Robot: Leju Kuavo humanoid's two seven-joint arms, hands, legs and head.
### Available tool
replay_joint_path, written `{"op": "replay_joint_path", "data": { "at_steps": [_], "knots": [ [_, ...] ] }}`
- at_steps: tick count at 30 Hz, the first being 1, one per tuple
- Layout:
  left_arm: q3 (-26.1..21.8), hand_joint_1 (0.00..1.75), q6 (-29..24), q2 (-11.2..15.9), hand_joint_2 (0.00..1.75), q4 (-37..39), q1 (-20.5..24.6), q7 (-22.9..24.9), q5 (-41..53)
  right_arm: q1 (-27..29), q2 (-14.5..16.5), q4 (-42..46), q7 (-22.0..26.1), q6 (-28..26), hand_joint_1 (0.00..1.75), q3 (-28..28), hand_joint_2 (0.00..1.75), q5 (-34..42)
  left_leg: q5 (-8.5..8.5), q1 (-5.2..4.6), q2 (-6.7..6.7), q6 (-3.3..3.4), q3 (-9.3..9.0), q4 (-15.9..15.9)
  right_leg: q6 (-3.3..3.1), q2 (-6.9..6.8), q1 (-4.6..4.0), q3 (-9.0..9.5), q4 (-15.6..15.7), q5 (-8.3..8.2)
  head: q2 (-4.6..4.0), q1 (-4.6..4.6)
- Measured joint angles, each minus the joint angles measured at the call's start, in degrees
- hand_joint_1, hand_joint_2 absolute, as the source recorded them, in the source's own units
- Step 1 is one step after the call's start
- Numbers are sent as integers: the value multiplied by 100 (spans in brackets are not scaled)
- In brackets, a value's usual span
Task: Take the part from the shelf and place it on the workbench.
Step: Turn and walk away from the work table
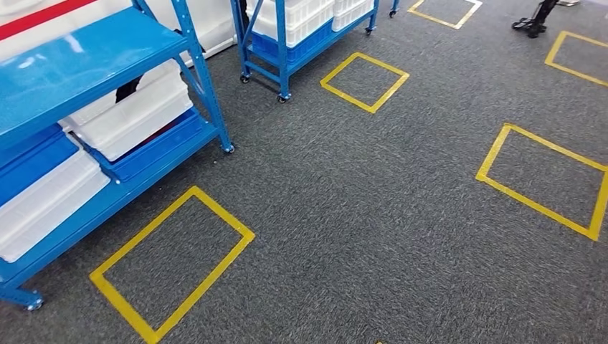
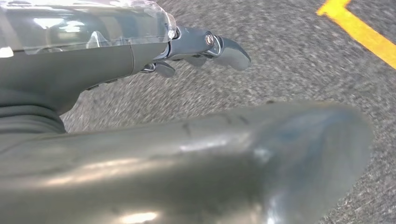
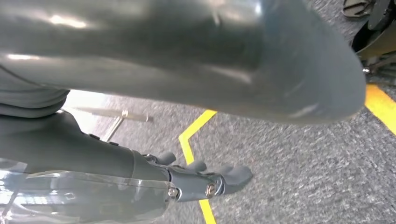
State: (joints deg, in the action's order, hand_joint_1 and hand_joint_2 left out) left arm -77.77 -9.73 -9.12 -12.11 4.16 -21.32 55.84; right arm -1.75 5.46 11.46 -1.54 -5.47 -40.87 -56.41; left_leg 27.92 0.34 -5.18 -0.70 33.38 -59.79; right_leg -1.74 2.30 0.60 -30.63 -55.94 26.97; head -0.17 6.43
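Grey carpet (image 1: 373,215) spread across my head view, marked with several yellow tape squares (image 1: 172,261), one of them just in front of the nearest shelf. That blue shelf (image 1: 86,57) stood at the left on small castors, its lower levels packed with white bins (image 1: 133,115) and a blue bin (image 1: 32,161) set side by side. A second blue shelf (image 1: 287,43), also on castors and loaded with white crates, stood farther back near the top of the view, with another tape square just beside it. I could not make out the part itself anywhere among the bins; their contents were hidden from where I looked. From the left wrist camera I saw my left hand (image 2: 187,46) hanging above the carpet, its dark fingers (image 2: 231,51) stretched out fairly straight and apart from the thick thumb, with nothing between them; a yellow tape line (image 2: 359,32) ran across the floor beyond it. The right wrist camera showed my right hand (image 3: 196,179) likewise over the carpet, fingers (image 3: 236,175) extended and loose, holding nothing, with a yellow tape corner (image 3: 194,135) beneath it.
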Motion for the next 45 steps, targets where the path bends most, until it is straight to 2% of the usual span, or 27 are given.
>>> {"op": "replay_joint_path", "data": {
  "at_steps": [2, 3, 4, 5, 6, 8, 10, 13, 15, 17, 19, 20, 21, 22, 24, 26, 28, 30, 32, 34, 35, 36, 38, 40, 41, 43, 45],
  "knots": [
    [0, 0, -4, 2, 0, 1, 11, -7, -4, 18, 2, -3, -1, 9, 0, 0, 0, -9, 369, -3, 342, -40, 333, -703, -33, -190, 0, 44, 52, 1, 0, 2],
    [0, 0, -4, 2, 0, 1, 15, -9, -4, 22, 2, -4, -1, 14, 0, 0, 0, -11, 521, 14, 408, -66, 522, -1082, -40, -283, -5, 50, 50, 12, 0, 2],
    [0, 0, -5, 2, 0, 2, 13, -10, -4, 21, 2, -5, -1, 18, 0, 0, 0, -14, 575, 34, 441, -93, 644, -1322, -36, -368, -5, 56, 45, 25, 0, 2],
    [0, 0, -7, 4, 0, 2, 8, -10, -4, 15, 3, -5, -1, 21, 0, 0, 0, -16, 515, 56, 465, -120, 658, -1348, -24, -445, -1, 65, 38, 41, 0, 2],
    [0, 0, -8, 7, 0, 2, 4, -11, -5, 8, 3, -5, -1, 25, 0, 0, 0, -19, 345, 76, 506, -147, 542, -1122, -2, -518, 8, 80, 25, 64, 0, 2],
    [0, 0, -10, 10, 0, 3, 7, -16, -6, 0, 3, -5, -1, 29, 0, 0, 0, -24, -40, 85, 716, -173, 107, -301, 65, -649, 15, 115, -26, 135, 0, 2],
    [0, 0, -10, 9, 0, 4, 14, -23, -6, -5, -1, -5, -1, 29, 0, 0, 0, -28, -182, 66, 850, -113, -146, 187, 138, -748, -7, 139, -86, 202, 0, -2],
    [0, 0, -19, 8, 0, 7, -3, -26, -7, -47, -2, -5, -1, 29, 0, 0, 0, -36, -173, 46, 719, 30, -142, 230, 227, -832, 0, 174, -111, 249, 0, -4],
    [-1, 0, -25, 9, 0, 7, 2, -26, -11, -56, -2, -5, 1, 29, 0, 0, 0, -43, -196, 57, 617, 106, -142, 258, 278, -640, 38, 92, -333, 434, 0, -4],
    [-2, 0, -26, 9, 0, 7, 16, -26, -27, -37, -1, -7, 2, 31, 0, 0, 0, -56, -208, 53, 509, 146, -135, 265, 291, -363, 52, -238, -1033, 814, 0, -4],
    [-2, 0, -26, 9, 0, 7, 18, -25, -43, -19, -1, -9, 1, 31, 0, 1, 0, -77, -208, 32, 374, 161, -135, 263, 276, -268, 47, -618, -1754, 1039, 0, -5],
    [-2, 0, -26, 9, 0, 7, 15, -25, -45, -14, -2, -10, 1, 32, 0, 2, 0, -87, -207, 23, 298, 164, -143, 262, 257, -254, 40, -693, -1843, 978, 0, -5],
    [-2, 0, -27, 9, 0, 7, 14, -24, -45, -10, -2, -10, 1, 32, 0, 2, 0, -97, -205, 17, 217, 164, -156, 262, 227, -230, 30, -658, -1690, 797, 0, -5],
    [-2, 0, -30, 7, 0, 7, 14, -24, -44, -7, -3, -11, 1, 33, 0, 2, 0, -105, -203, 14, 136, 164, -168, 262, 188, -164, 19, -528, -1328, 539, 0, -5],
    [-2, 0, -39, -4, 0, 11, 20, -25, -26, 3, -14, -12, 1, 32, 0, 2, 0, -112, -198, 7, -11, 150, -171, 255, 116, 118, 3, -228, -539, 148, -1, -5],
    [-2, 0, -48, -11, 0, 15, 19, -26, -3, 0, -26, -13, 1, 31, 0, 2, 0, -113, -203, 16, -134, 102, -141, 252, 88, 267, -10, -110, -218, 60, -1, -4],
    [-2, 0, -53, -5, 0, 15, 0, -26, 8, -22, -21, -14, -1, 30, 0, 2, 0, -112, -213, 29, -233, 31, -115, 265, 65, 147, -6, -91, -175, 46, 0, -4],
    [-2, 0, -57, 3, 0, 16, -9, -28, 19, -26, -13, -15, -3, 29, 0, 2, 0, -112, -93, 10, -57, -26, -36, 117, 11, -6, 19, -48, -91, 14, 0, -3],
    [-1, 0, -58, 6, 0, 17, 7, -32, 40, -2, -11, -16, -6, 29, 0, 2, 0, -111, 254, 6, 284, -66, 235, -470, -35, -182, 18, -21, -46, 6, 0, -3],
    [0, 0, -58, 5, 0, 17, 16, -32, 56, 14, -11, -19, -7, 31, 0, 2, 0, -110, 554, 28, 435, -105, 562, -1183, -55, -354, -2, -21, -57, 23, 0, -3],
    [0, 0, -58, 5, 0, 17, 12, -32, 58, 14, -11, -20, -8, 31, 0, 2, 0, -109, 564, 37, 461, -123, 619, -1329, -55, -433, -6, -21, -67, 35, 0, -3],
    [0, 0, -58, 6, 0, 17, 7, -30, 58, 9, -11, -20, -8, 32, 0, 2, 0, -108, 466, 43, 486, -137, 566, -1254, -49, -505, -6, -19, -81, 50, 0, -3],
    [1, 0, -60, 8, 0, 17, 7, -24, 61, -1, -11, -20, -14, 34, 0, 2, 0, -107, 101, 45, 640, -138, 188, -569, -17, -635, -7, -3, -121, 93, 0, -3],
    [2, 0, -68, 9, 0, 17, 31, -9, 65, -5, -11, -20, -28, 40, 0, 2, 0, -107, -99, 4, 873, -78, -141, 57, 39, -750, -39, 17, -168, 140, -1, -3],
    [2, 0, -77, 8, 0, 17, 39, 0, 68, -7, -11, -20, -36, 43, 0, 2, 0, -107, -112, -15, 934, -36, -197, 181, 65, -806, -56, 26, -182, 155, -1, -3],
    [2, 0, -96, 7, 0, 17, 36, 16, 74, -26, -11, -20, -47, 46, 0, 2, 0, -107, -117, -23, 837, 50, -184, 207, 116, -910, -65, 46, -190, 172, 0, -3],
    [3, 0, -106, 5, 0, 19, 26, 24, 76, -41, -16, -20, -61, 42, 0, 2, 0, -109, -150, -3, 725, 118, -186, 240, 182, -750, -35, 26, -301, 285, 0, -4]
  ]
}}
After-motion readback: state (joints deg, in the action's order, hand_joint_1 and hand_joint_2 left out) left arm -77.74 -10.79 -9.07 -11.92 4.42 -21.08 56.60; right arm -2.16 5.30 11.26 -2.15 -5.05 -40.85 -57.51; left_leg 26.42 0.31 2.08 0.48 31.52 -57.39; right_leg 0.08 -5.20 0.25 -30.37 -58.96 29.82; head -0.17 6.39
